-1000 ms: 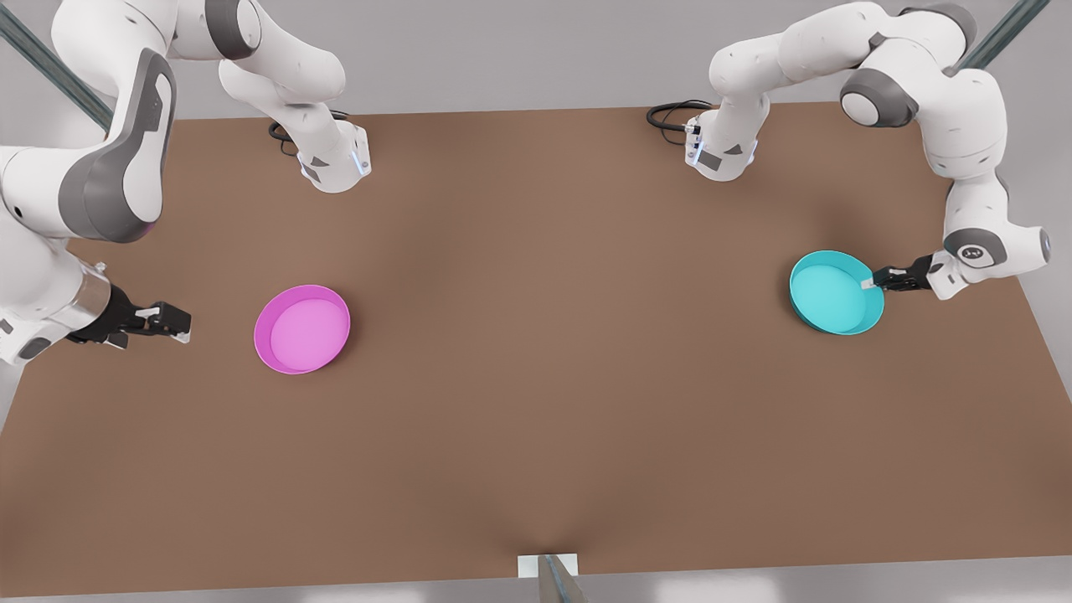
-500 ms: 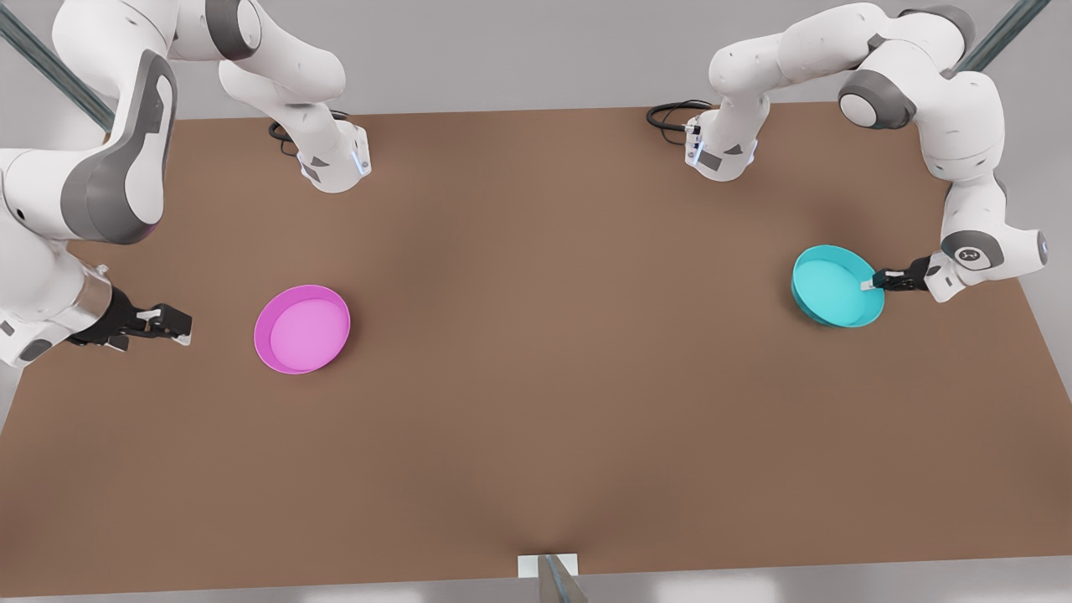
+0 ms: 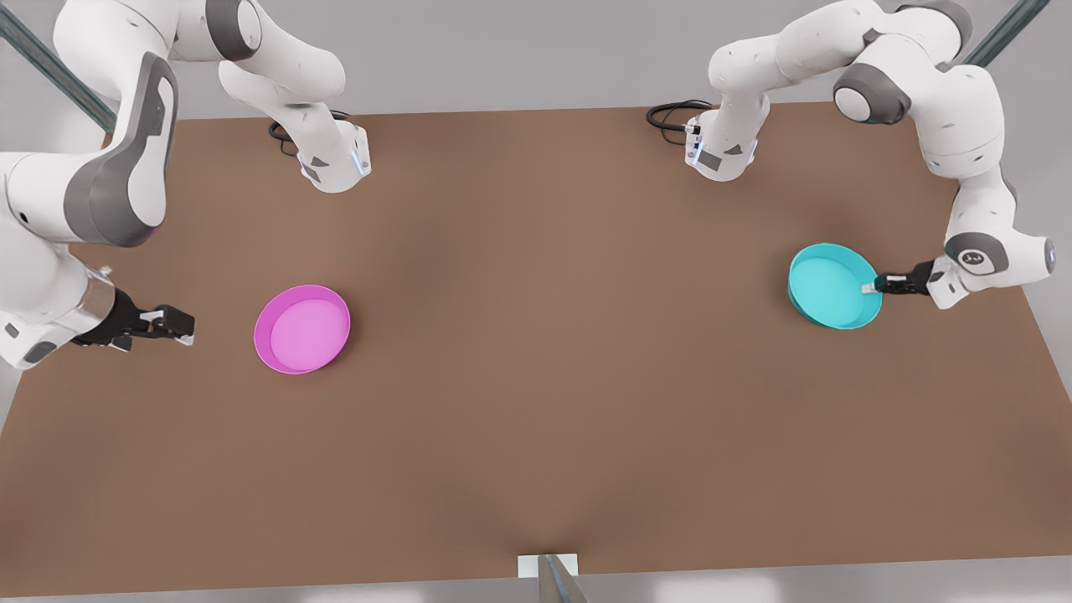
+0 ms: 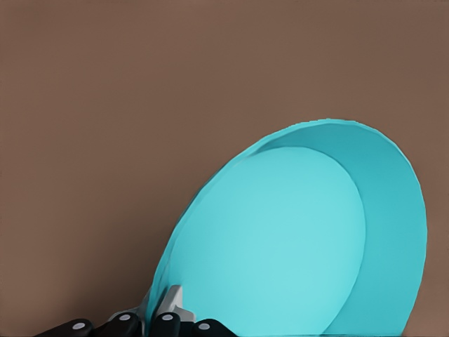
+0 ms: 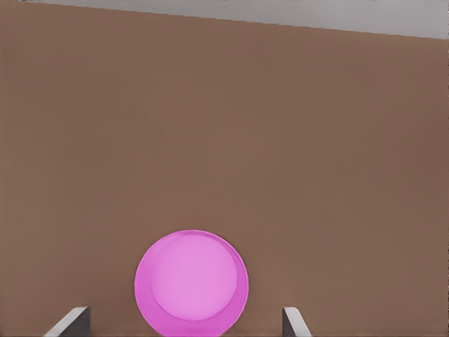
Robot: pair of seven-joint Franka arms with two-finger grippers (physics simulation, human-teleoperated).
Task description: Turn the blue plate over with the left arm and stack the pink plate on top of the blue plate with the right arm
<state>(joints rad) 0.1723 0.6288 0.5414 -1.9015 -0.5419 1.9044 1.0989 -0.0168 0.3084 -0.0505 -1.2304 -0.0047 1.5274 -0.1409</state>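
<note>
Beside the pink plate (image 3: pixel 301 328), lying untouched on the table (image 3: pixel 536 377), the right end effector (image 3: pixel 172 324) waits spread, while the left end effector (image 3: pixel 876 286) pinches the blue plate's (image 3: pixel 831 285) rim, seemingly tilted, not yet flipped.

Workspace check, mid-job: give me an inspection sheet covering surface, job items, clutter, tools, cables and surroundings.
Surface: brown table, bare between the plates.
Blue plate: tilted, open side visible, rim pinched by the left tool at the front view's right.
Pink plate: flat on the table, open side up, untouched.
Right tool: open, beside the pink plate, apart from it, at the front view's left.
Clutter: nothing seen.
Cables: black loops by each arm base.
Surroundings: grey floor, metal struts at the corners.
</note>
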